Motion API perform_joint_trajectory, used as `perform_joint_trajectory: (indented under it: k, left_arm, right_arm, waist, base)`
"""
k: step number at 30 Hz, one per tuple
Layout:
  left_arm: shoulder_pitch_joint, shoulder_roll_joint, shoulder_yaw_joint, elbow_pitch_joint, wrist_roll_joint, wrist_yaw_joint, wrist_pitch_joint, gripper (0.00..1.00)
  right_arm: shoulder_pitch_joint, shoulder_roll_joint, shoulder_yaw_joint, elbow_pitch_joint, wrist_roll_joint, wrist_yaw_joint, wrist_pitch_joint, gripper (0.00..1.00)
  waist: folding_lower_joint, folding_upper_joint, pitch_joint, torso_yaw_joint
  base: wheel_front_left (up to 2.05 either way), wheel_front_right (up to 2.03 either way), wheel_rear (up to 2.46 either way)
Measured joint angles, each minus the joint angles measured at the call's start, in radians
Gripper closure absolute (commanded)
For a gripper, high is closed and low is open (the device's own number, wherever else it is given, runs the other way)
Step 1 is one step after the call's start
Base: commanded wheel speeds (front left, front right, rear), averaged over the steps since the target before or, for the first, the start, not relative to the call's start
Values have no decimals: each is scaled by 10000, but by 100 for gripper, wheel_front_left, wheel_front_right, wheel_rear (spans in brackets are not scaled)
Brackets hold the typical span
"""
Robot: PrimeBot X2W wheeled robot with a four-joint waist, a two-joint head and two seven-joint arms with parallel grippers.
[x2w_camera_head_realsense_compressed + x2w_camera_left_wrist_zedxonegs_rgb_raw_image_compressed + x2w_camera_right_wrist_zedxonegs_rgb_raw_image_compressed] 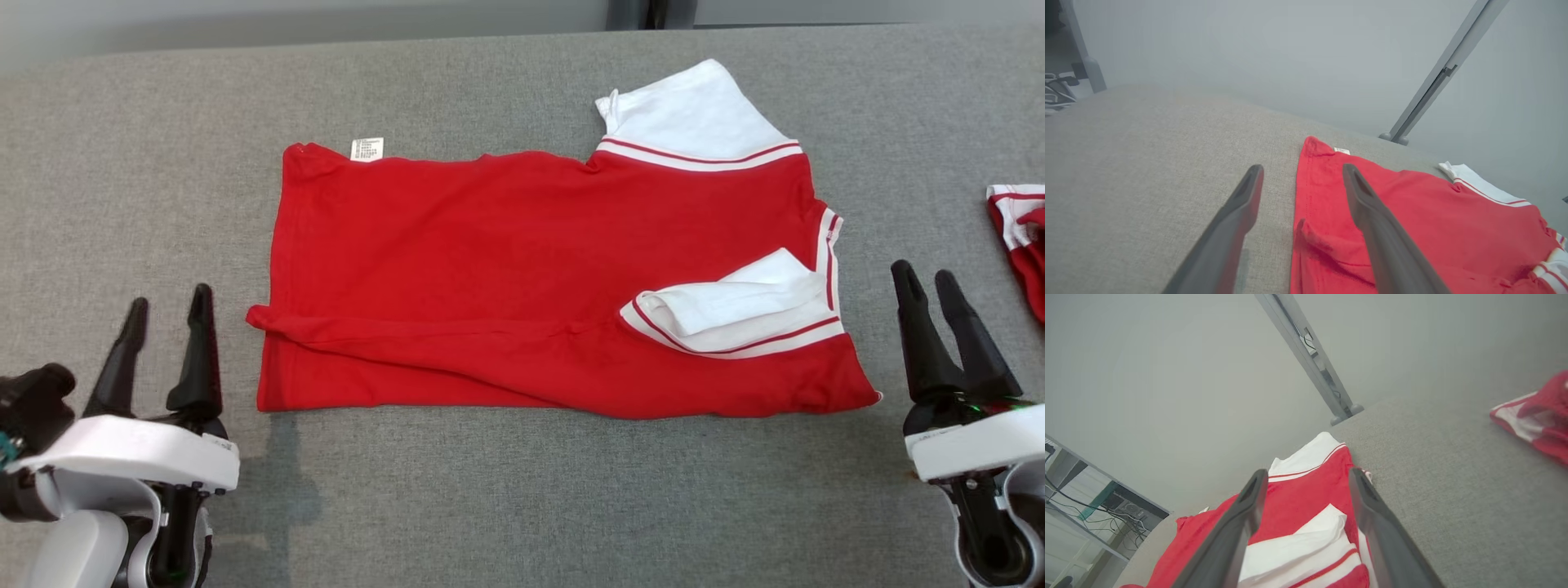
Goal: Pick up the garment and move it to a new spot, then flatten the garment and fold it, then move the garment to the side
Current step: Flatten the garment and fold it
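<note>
A red garment (490, 269) with white sleeves lies spread on the grey table (490, 490), its near long edge folded over the body. One white sleeve (702, 114) sticks out at the far right; the other (735, 306) is folded onto the red cloth. A small white label (366, 149) shows at its far left corner. My left gripper (167, 306) stands open just left of the garment's near left corner (1306, 228), holding nothing. To the right of the garment, my right gripper (927, 282) is open and empty, apart from the cloth (1298, 506).
A second red and white cloth (1020, 237) lies at the table's right edge, also seen in the right wrist view (1535, 416). A grey post (1310, 355) stands behind the table's far edge. Bare table lies in front of the garment and to its left.
</note>
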Motion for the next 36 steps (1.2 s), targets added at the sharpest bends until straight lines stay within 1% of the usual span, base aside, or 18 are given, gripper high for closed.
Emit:
perform_joint_trajectory:
  k: [2, 7, 11, 12, 17, 25, 36]
  left_arm:
    - [155, -8, 90, -282, 324, 255, -424, 0]
    - [322, 33, 71, -855, 1337, 692, -853, 0]
    - [458, 75, -146, -974, 2151, 836, -953, 0]
    - [458, 75, -146, -974, 2151, 836, -953, 0]
    - [817, 50, -460, -686, 2661, 846, -1022, 0]
    - [975, 79, -681, -230, 2750, 723, -974, 0]
    - [936, 174, -897, -211, 2811, 686, -765, 0]
  right_arm:
    - [79, -36, 132, -276, -644, 0, -577, 0]
    - [162, -259, 422, -692, -2385, 0, -1519, 0]
    - [468, -385, 600, -658, -3649, 0, -1824, 0]
    - [468, -385, 600, -658, -3649, 0, -1824, 0]
    - [1008, -330, 631, -366, -4544, 0, -1927, 0]
    - [1120, -79, 543, -115, -4730, 0, -1893, 0]
    - [1113, -67, 522, -98, -4771, 0, -1808, 0]
  waist:
    - [0, 0, -96, -18]
    - [0, 0, -376, -32]
    - [0, 0, -652, -14]
    - [0, 0, -652, -14]
    - [0, 0, -982, 9]
    - [0, 0, -1145, -26]
    - [0, 0, -1115, 35]
  base:
    - [0, 0, 0]
    - [0, 0, 0]
    - [0, 0, 0]
    - [0, 0, 0]
    - [0, 0, 0]
    - [0, 0, 0]
    - [0, 0, 0]
